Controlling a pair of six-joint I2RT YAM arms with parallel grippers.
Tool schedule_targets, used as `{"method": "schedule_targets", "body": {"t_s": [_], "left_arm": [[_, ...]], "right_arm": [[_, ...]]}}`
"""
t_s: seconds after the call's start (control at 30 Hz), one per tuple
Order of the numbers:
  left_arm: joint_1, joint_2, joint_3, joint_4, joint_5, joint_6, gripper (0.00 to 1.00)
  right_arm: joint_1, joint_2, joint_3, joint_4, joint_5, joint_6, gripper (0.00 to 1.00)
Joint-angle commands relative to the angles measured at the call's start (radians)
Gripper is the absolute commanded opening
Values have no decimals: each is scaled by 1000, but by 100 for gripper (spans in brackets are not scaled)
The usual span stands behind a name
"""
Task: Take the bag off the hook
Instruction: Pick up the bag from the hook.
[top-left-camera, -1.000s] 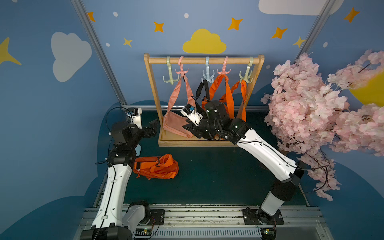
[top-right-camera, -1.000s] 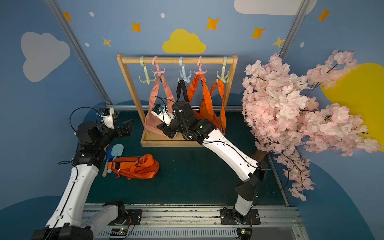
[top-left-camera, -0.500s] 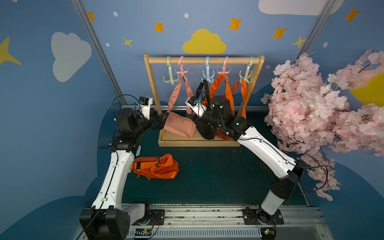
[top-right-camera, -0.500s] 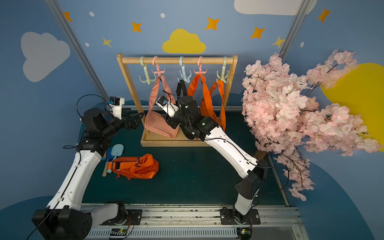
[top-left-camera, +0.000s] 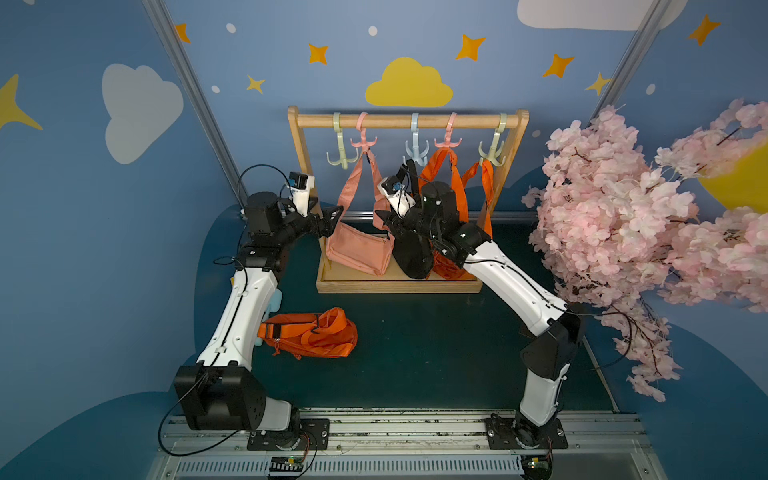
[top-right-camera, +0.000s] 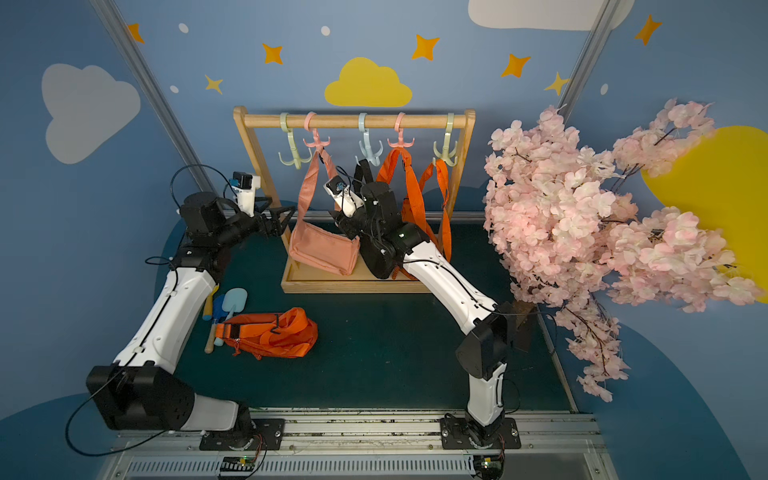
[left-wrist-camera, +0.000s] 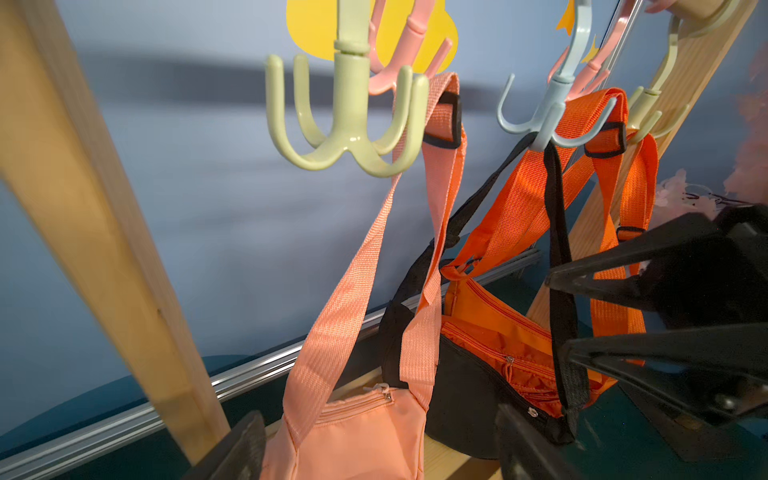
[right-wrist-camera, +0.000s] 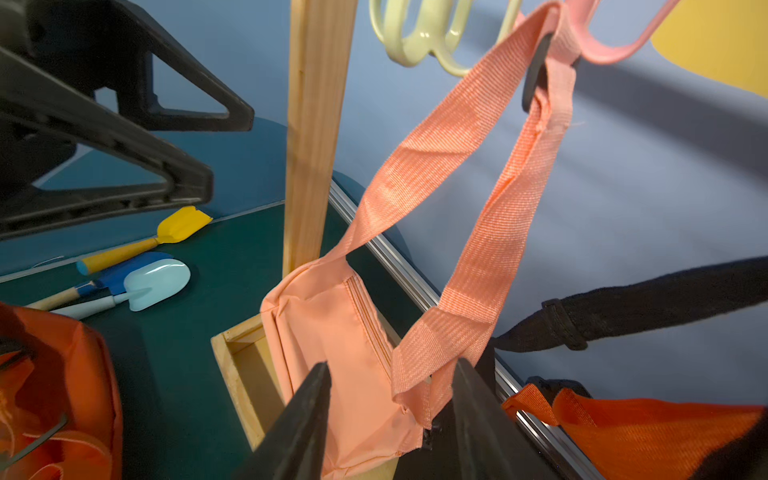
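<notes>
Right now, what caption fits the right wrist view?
Open right gripper straddles the strap of the pink bag hanging by the wooden rack post, toy shovels on the table behind.

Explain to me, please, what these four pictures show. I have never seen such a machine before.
It is a robot with two arms, each ending in a two-fingered tool. Two pictures look down on the whole scene from above; the other two come from cameras on the wrists. On the green mat stands a wooden rack with hooks; a pink bag, a black bag and an orange bag hang there. A second orange bag and toy shovels lie on the mat. The left tool and the right tool are open, close beside the pink bag; neither seems to grip anything.
</notes>
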Motion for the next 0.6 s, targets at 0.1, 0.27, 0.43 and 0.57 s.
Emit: {"method": "schedule_targets", "body": {"t_s": [0.1,0.27,0.43,0.57], "left_arm": [[-42,89,95,44,45,58,85],[-55,160,147,77,39,49,85],[-58,217,219,84,27,47,84],[-57,262,264,87,10,48,82]], "right_arm": [[-36,63,87,89,-19,38,49],[-62,111,96,178,-49,105,55],[-66,165,129,221,-71,123,56],[-77,195,133,273,-44,166,55]]}}
